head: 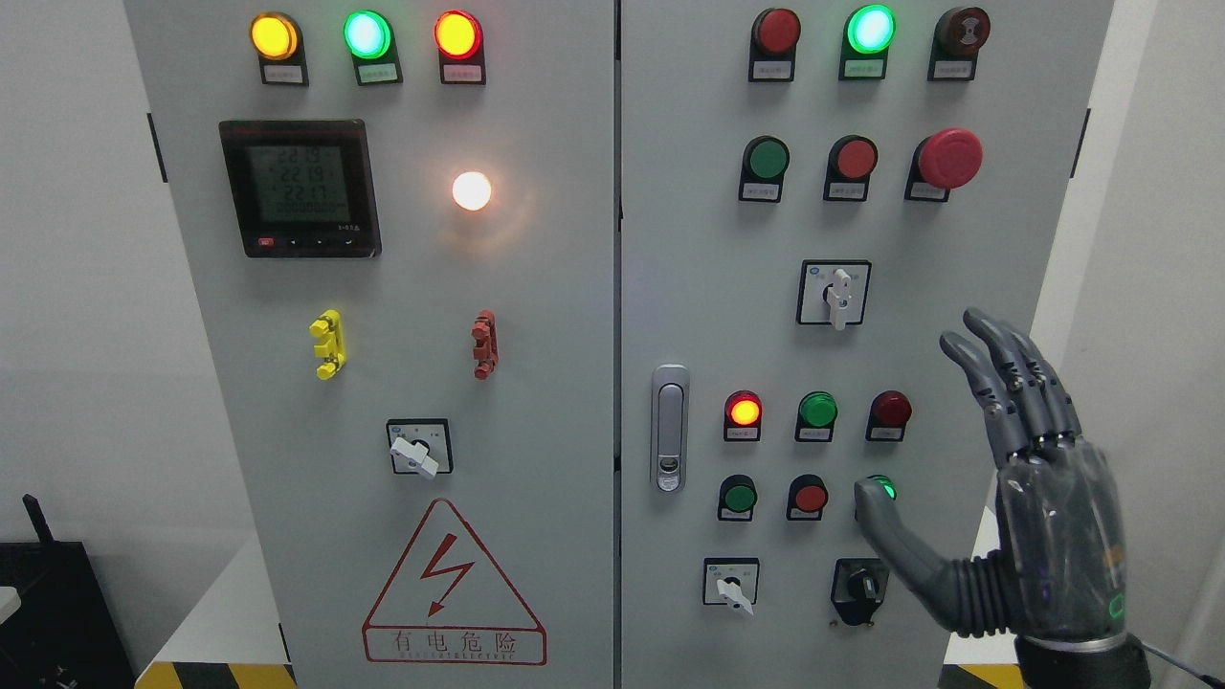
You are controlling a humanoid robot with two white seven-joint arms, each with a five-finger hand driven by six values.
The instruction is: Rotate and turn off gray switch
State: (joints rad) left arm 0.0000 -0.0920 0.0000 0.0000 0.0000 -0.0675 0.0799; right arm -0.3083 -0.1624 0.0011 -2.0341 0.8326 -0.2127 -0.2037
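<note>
Gray switch [837, 297]: taken to be the pale rotary knob in its square plate, mid-height on the right cabinet door [689, 239]. Its handle stands vertical. The plate markings are too small to read, so on or off cannot be told from the position

Two similar pale knobs could be confused with it: a lower switch [733, 586] at the foot of the same door and another switch [416, 450] on the left door, both with tilted handles. A black knob [861, 584] sits just beside the thumb

Right hand [1043, 517]: released and grasping nothing. Palm faces the door, the four fingers [1005, 373] are extended upward and the thumb is stretched left across the button rows, partly covering a lit green button [882, 488]. The hand is below and right of the gray switch and clear of it

Step, judged: a free hand near the knob fits either reaching in to grip it or drawing away after a turn. Any turn would need thumb and fingers pinched on the handle

Left arm: out of view
</note>
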